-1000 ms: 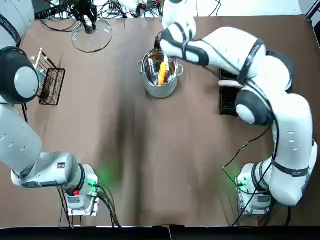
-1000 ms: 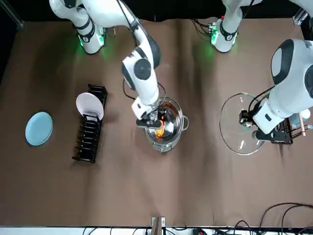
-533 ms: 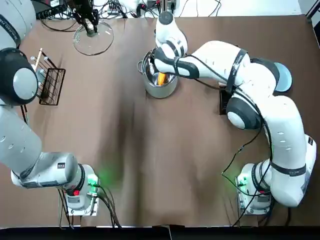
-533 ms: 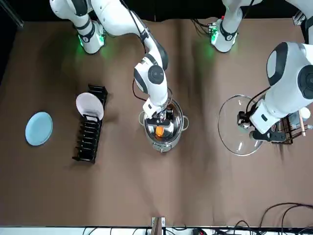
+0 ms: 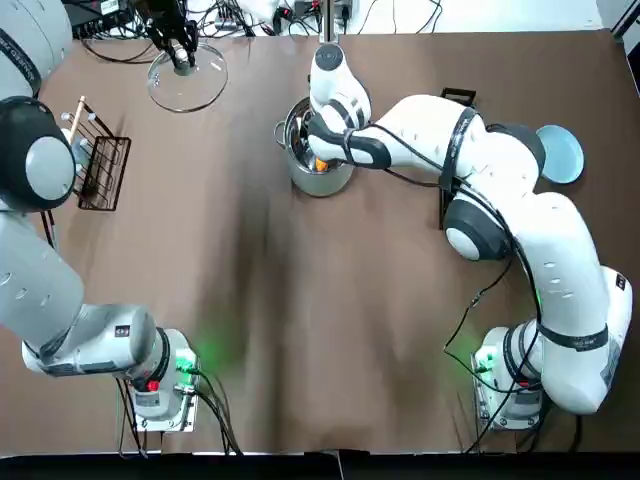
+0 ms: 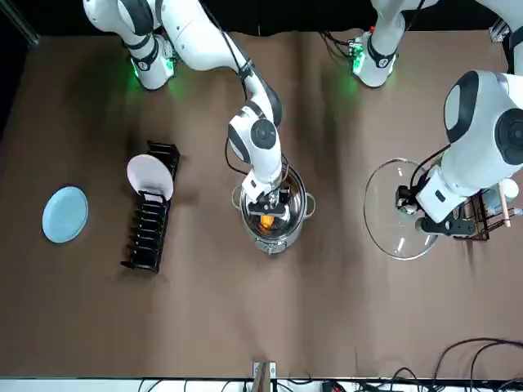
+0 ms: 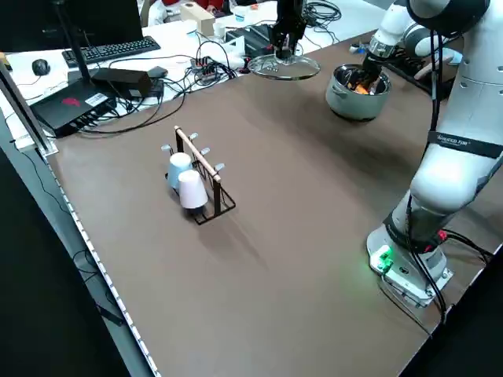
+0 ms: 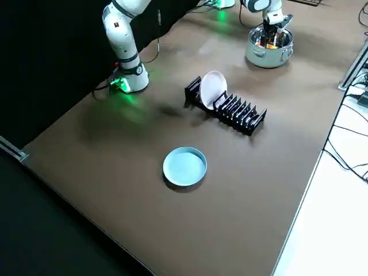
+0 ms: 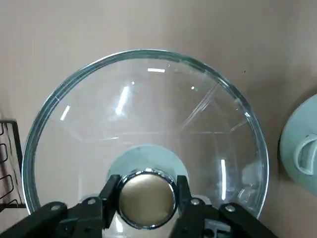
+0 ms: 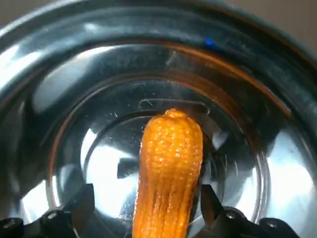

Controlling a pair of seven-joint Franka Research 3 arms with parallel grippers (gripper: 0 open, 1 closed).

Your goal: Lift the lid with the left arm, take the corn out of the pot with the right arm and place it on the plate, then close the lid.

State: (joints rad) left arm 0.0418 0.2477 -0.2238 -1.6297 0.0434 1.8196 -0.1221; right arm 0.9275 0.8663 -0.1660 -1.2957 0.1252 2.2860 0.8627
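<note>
The jaws of the right gripper (image 10: 146, 198) are spread either side of the corn (image 10: 171, 158), unclenched, inside the pot (image 5: 322, 180) at the far middle of the surface (image 5: 300, 320); the lid (image 9: 148, 99) is clamped by the left gripper (image 5: 181, 55), far left. If the jaws are closed off-centre, the corn may be squeezed out sideways. It is seen as orange, ridged and tapering.
</note>
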